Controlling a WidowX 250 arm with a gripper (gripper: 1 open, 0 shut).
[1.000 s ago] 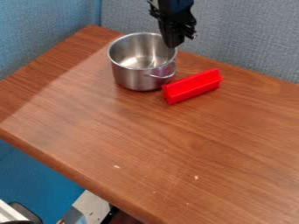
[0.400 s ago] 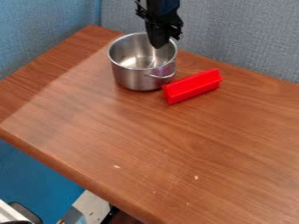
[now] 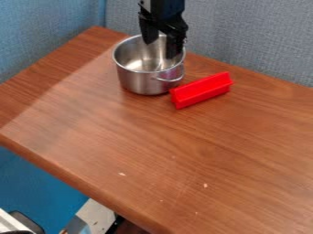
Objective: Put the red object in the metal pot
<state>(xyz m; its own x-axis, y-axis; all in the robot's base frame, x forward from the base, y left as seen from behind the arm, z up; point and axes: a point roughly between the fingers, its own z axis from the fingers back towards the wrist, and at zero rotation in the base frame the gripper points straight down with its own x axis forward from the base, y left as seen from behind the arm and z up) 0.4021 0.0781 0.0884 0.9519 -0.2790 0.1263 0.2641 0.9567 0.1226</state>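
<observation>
The red object is a bright red long block lying flat on the wooden table, just right of the metal pot. The pot is a shiny silver round pot standing upright at the back of the table, and its inside looks empty. My gripper is dark and hangs over the pot's far rim, fingers pointing down with a gap showing between them. It holds nothing. It is apart from the red block, up and to the left of it.
A blue-grey wall stands right behind the table. The table's left and front edges drop off to a blue floor. Only the pot and the block stand on the tabletop.
My gripper has moved left, from above the pot's right rim next to the block to over the pot's back middle. The block and pot have not moved.
</observation>
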